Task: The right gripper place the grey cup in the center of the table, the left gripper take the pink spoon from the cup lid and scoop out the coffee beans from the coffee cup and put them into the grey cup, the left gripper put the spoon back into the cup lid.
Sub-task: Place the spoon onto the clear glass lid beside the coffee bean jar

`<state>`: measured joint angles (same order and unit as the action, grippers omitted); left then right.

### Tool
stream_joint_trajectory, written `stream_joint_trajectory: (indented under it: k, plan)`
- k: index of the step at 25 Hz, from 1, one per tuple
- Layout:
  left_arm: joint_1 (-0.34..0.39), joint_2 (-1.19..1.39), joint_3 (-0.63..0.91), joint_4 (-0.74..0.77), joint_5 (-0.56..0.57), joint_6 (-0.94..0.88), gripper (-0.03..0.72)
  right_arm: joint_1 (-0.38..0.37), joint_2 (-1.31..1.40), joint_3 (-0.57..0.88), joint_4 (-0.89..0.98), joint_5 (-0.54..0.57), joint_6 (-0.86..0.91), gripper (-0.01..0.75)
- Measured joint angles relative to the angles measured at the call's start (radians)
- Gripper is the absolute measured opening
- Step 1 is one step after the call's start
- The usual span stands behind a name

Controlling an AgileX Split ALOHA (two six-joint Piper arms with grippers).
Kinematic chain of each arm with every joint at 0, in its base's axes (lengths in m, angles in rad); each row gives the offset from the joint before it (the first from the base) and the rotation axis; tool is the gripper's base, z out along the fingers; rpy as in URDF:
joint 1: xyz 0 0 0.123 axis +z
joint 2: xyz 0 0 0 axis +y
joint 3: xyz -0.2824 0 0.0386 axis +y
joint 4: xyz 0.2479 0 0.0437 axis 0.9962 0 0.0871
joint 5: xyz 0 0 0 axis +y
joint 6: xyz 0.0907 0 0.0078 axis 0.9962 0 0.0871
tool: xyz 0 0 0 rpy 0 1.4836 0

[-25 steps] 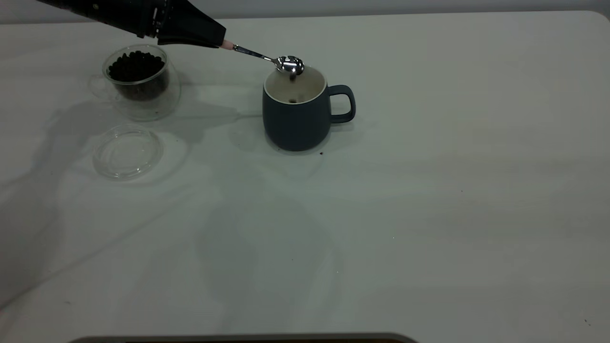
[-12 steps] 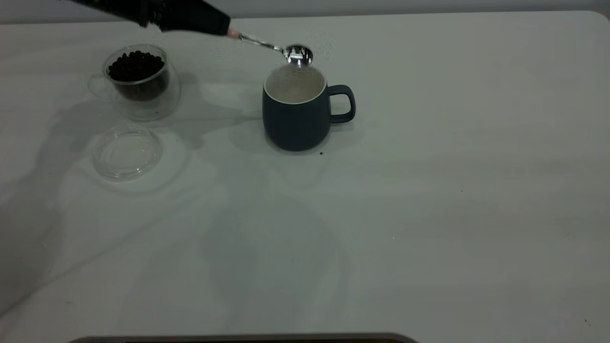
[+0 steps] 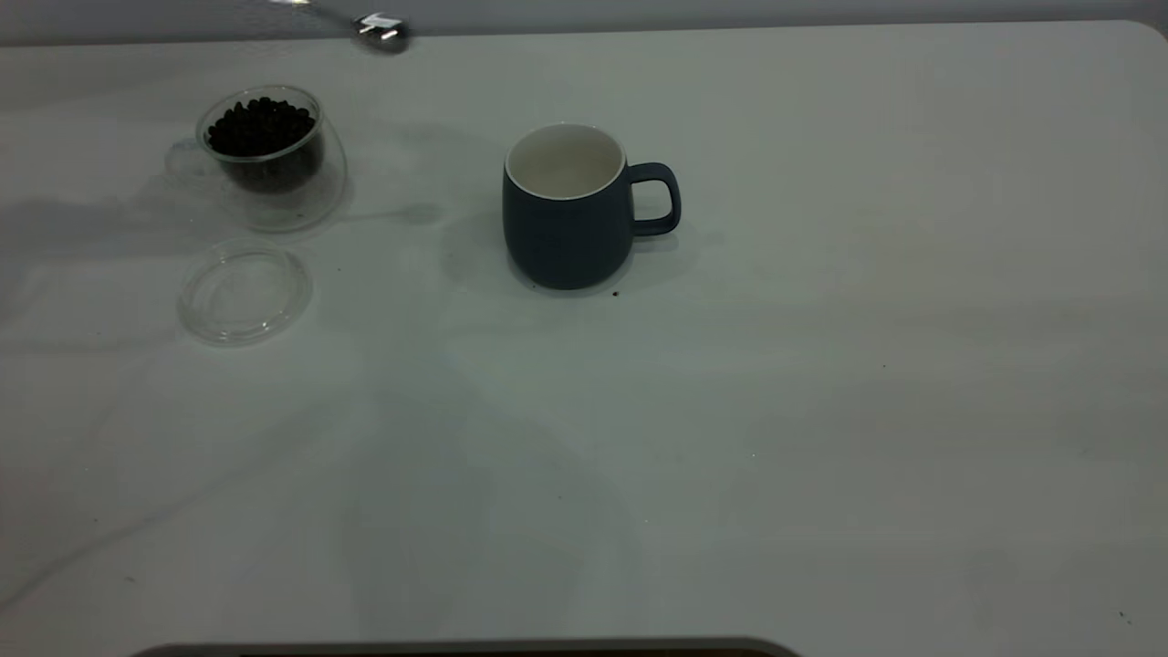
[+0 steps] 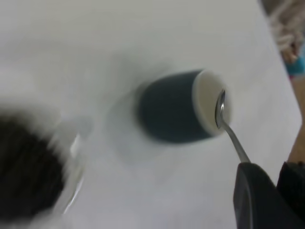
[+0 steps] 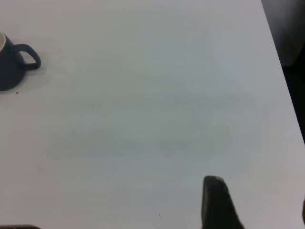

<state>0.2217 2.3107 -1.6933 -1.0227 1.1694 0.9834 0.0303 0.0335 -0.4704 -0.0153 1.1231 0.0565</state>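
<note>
The grey cup (image 3: 566,224) stands upright mid-table, handle to the right; its contents are hidden from here. The clear coffee cup (image 3: 271,155) at the back left holds a heap of coffee beans (image 3: 260,126). In front of it lies the cup lid (image 3: 245,292), with nothing on it. Only the shiny bowl of the pink spoon (image 3: 379,29) shows at the top edge, behind and to the left of the grey cup. In the left wrist view my left gripper (image 4: 276,175) is shut on the spoon (image 4: 220,110); its pink handle is hidden. My right gripper (image 5: 259,210) hangs open over bare table.
The white table (image 3: 821,365) stretches wide to the right and front of the cup. A tiny dark crumb (image 3: 615,294) lies at the cup's base. A dark rim (image 3: 456,650) runs along the near edge. The table's right edge (image 5: 281,90) shows in the right wrist view.
The left gripper has risen and pulled back leftward from over the grey cup, leaving the exterior view; only the spoon's bowl remains in sight. Cups and lid have not moved.
</note>
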Motion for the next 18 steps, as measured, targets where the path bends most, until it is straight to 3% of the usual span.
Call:
stream_joint_trajectory:
  k: [9,18]
  plan:
    - [0.121,0.000,0.000,0.159,0.000,-0.169,0.113,0.000,0.000,0.000,0.000,0.000,0.000,0.452]
    - [0.120,-0.020,0.001,0.136,0.000,-0.255,0.113,0.000,0.000,0.000,0.000,0.000,0.000,0.452]
